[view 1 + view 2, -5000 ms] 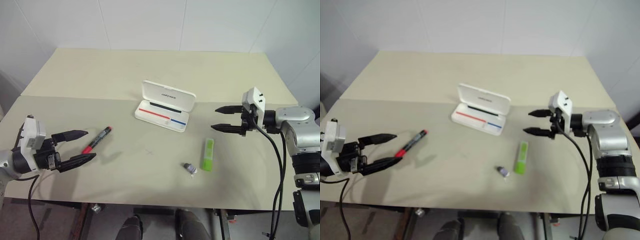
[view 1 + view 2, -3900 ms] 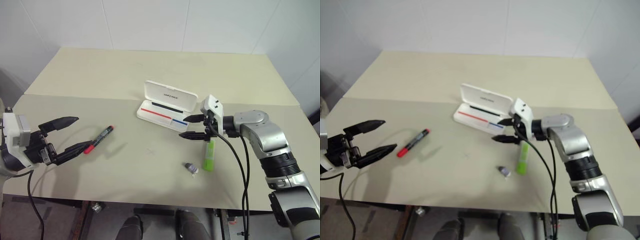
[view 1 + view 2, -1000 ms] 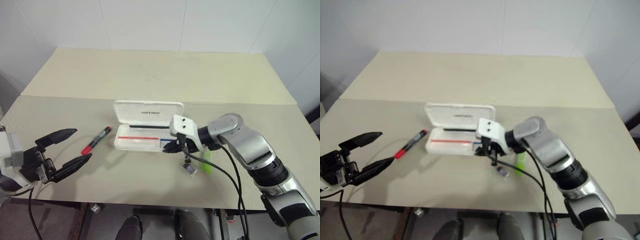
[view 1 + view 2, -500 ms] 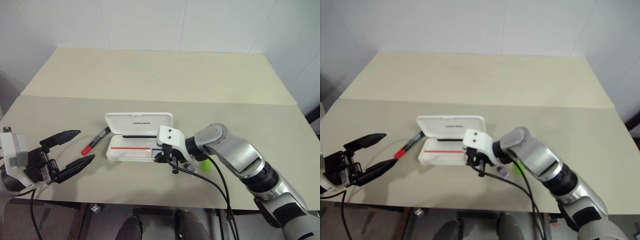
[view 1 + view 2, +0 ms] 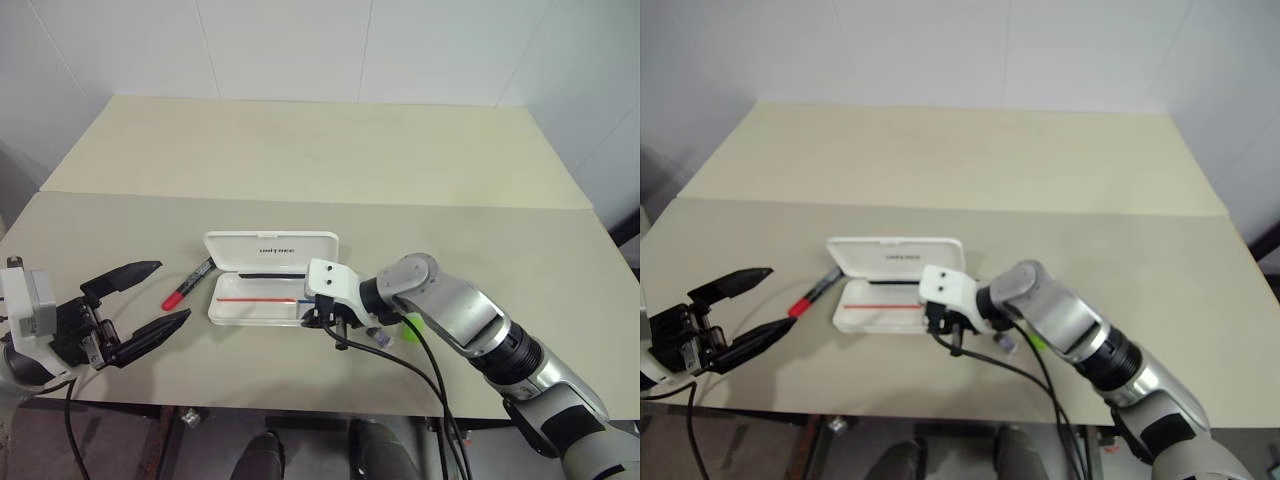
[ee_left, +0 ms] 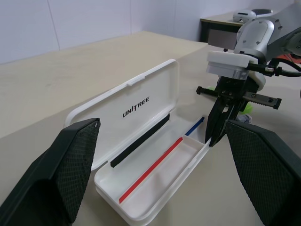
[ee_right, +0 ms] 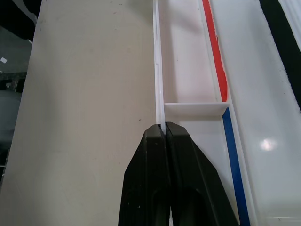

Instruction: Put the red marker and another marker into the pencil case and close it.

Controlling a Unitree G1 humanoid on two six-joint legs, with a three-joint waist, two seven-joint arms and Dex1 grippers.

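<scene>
- From the head camera, I see the pencil case (image 5: 262,290) lying open in the middle of the beige counter (image 5: 300,160), its lid up on the far side.
- My right claw (image 5: 318,318) is at the case's near right corner; the right wrist view shows both fingers (image 7: 155,188) pressed together on the thin near wall of the case (image 7: 158,70), beside the divider where the red stripe meets the blue one.
- My left claw (image 5: 150,298) hangs over the near left of the counter, well apart from the case, its two black fingers spread wide with nothing between them.
- The red marker (image 5: 188,284) lies on the counter just left of the case, between it and the left claw.
- The lime-green marker (image 5: 410,328) sits on the counter right of the case, mostly hidden behind my right arm; the left wrist view catches a sliver of it (image 6: 248,109) behind the right claw.
- A tiny grey-purple lump (image 5: 381,337) lies beside it.
</scene>
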